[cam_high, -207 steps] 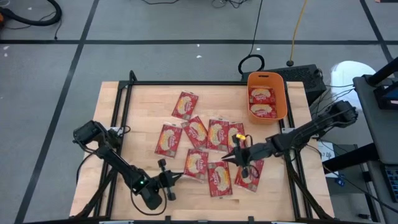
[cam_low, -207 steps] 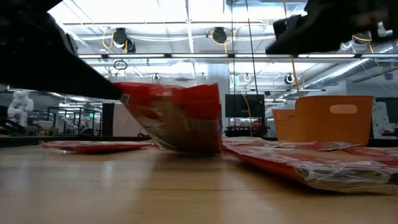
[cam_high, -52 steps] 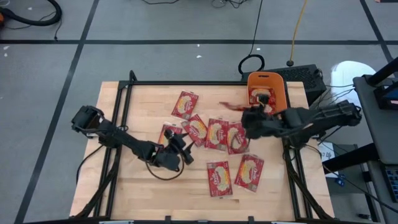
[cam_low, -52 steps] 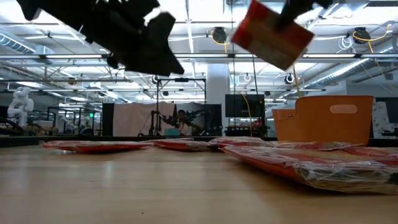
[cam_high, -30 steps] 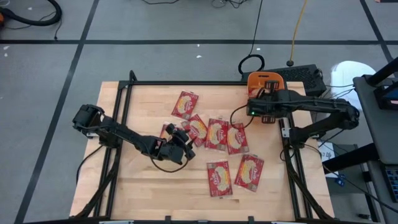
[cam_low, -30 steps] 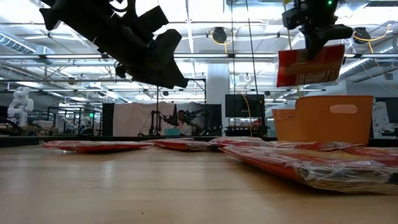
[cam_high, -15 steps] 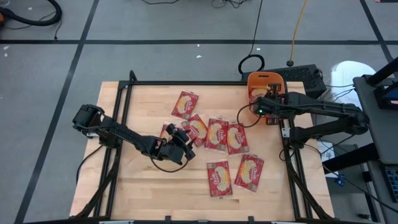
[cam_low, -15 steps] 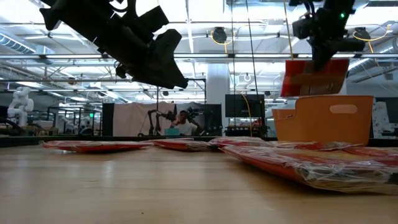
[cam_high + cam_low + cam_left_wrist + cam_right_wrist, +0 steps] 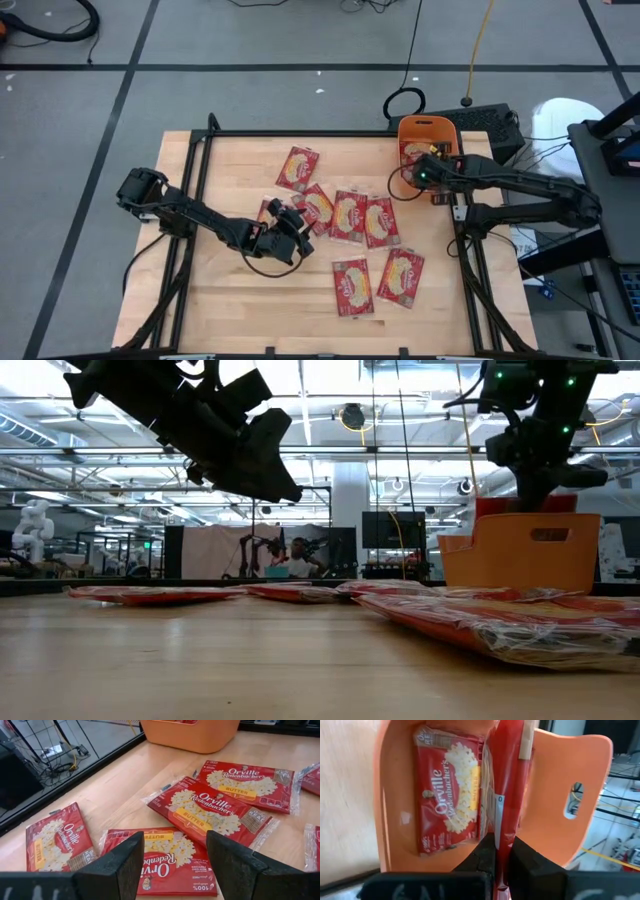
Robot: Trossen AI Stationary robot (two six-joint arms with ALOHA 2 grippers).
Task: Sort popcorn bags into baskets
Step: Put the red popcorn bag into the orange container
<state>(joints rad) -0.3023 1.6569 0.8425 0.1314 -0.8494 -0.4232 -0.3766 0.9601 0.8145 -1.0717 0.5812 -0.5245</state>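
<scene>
Several red popcorn bags point(image 9: 350, 215) lie flat in the middle of the wooden table. The orange basket point(image 9: 447, 130) stands at the far right corner with a bag point(image 9: 450, 795) flat on its floor. My right gripper point(image 9: 426, 172) is above the basket, shut on another bag point(image 9: 507, 780) that hangs into it. My left gripper point(image 9: 295, 225) hovers open above the leftmost bags. In the left wrist view one bag point(image 9: 165, 860) lies between and below its fingers point(image 9: 120, 865), untouched. My right gripper pinches the bag's upper end point(image 9: 502, 837) between its two fingers, coming from above and slanting down. The bag hangs edge-on below the fingers. Its lower part is inside the basket point(image 9: 520, 555) and only its top point(image 9: 525, 505) shows above the rim.
Two bags point(image 9: 352, 287) point(image 9: 400, 276) lie apart nearer the front edge. Black frame rails point(image 9: 195, 170) run along the table's left and right sides. A dark keyboard point(image 9: 490, 120) sits just beyond the basket. Bare wood point(image 9: 230, 310) shows at the near left.
My right gripper has gone down over the basket and a little toward the table's right edge, still shut on the bag. The bag, which hung clear above the rim, now hangs with its lower part inside the basket.
</scene>
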